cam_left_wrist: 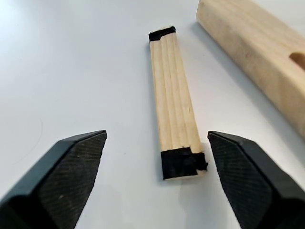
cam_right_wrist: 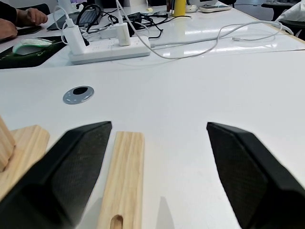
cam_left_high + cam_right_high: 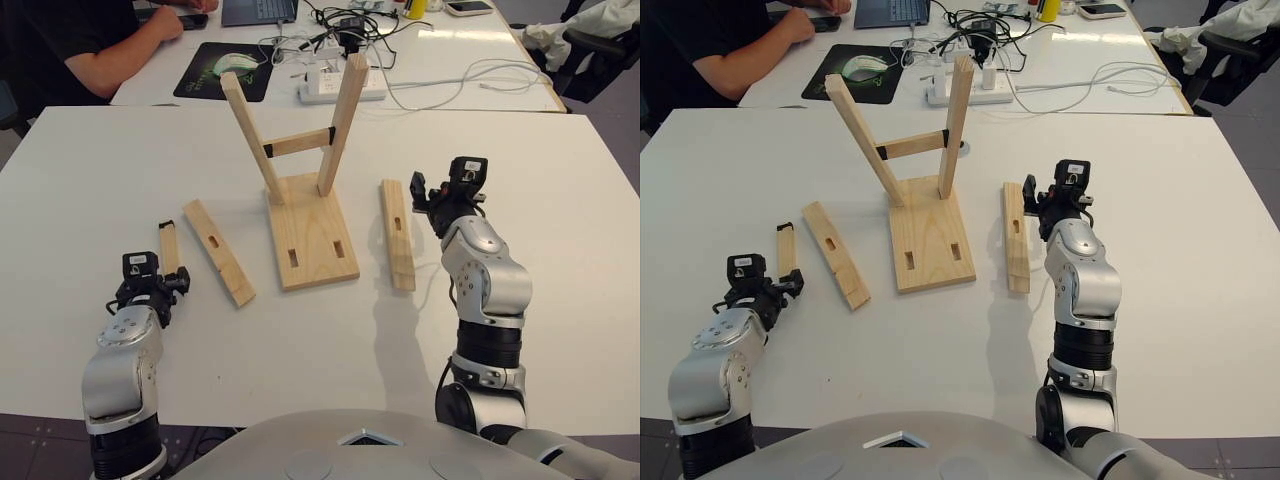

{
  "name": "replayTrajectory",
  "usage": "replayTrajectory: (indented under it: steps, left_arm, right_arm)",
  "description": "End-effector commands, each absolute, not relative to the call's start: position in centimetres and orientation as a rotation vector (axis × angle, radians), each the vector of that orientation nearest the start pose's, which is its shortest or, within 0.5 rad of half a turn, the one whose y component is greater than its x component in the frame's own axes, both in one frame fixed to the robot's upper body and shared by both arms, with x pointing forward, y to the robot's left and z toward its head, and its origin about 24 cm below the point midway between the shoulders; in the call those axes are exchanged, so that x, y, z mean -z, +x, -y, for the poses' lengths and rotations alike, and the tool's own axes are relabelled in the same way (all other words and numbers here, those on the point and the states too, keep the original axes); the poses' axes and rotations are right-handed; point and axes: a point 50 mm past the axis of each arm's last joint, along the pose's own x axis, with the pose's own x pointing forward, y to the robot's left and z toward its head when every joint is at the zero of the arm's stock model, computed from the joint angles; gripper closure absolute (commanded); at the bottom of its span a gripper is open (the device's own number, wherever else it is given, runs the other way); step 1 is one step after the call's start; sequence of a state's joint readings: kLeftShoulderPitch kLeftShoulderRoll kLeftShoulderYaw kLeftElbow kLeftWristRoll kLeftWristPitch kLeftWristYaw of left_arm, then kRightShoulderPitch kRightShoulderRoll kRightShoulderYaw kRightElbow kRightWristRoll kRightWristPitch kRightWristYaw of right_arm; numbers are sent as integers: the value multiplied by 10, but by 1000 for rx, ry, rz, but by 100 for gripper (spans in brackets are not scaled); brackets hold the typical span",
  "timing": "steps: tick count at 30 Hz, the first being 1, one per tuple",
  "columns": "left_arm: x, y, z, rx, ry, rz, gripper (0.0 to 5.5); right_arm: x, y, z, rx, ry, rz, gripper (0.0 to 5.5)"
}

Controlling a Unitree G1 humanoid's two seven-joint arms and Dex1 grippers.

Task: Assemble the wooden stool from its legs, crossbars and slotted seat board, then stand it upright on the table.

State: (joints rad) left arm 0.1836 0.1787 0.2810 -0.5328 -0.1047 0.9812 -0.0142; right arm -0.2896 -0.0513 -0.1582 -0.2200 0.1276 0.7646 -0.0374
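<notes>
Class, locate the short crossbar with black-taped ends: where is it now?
In the eye views the crossbar lies flat on the table's left side, just ahead of the open left gripper; a loose slotted leg separates it from the seat board.

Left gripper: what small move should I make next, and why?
Probably lower the left gripper a little and close it on the crossbar. Its fingers stand open on either side of the crossbar's black-taped near end, which lies flat on the table, not yet gripped.
</notes>
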Motion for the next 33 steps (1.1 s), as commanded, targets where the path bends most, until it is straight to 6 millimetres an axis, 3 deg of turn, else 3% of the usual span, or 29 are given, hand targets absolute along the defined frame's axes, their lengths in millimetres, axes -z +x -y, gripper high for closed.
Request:
replayTrajectory:
  steps: [1, 9, 24, 27, 30, 33]
  left_arm:
    - [-37, 187, -239, -272, -34, -630, 156]
    - [-23, 178, -260, -344, -36, -644, 173]
    - [-27, 189, -269, -278, 15, -567, 381]
    - [-52, 205, -272, -192, 64, -392, 417]
    - [-78, 221, -269, -94, 133, -247, 417]
    - [-130, 241, -270, -41, 169, 3, 417]
  right_arm:
    - [-100, 296, 165, 31, 95, -261, 177]
    - [-107, 303, 166, 12, 81, -249, 177]
    - [-111, 305, 169, 37, 90, -220, 177]
    - [-120, 308, 175, 61, 101, -153, 177]
    - [-129, 312, 181, 60, 125, -77, 177]
    - [-150, 319, 193, 18, 208, 27, 177]
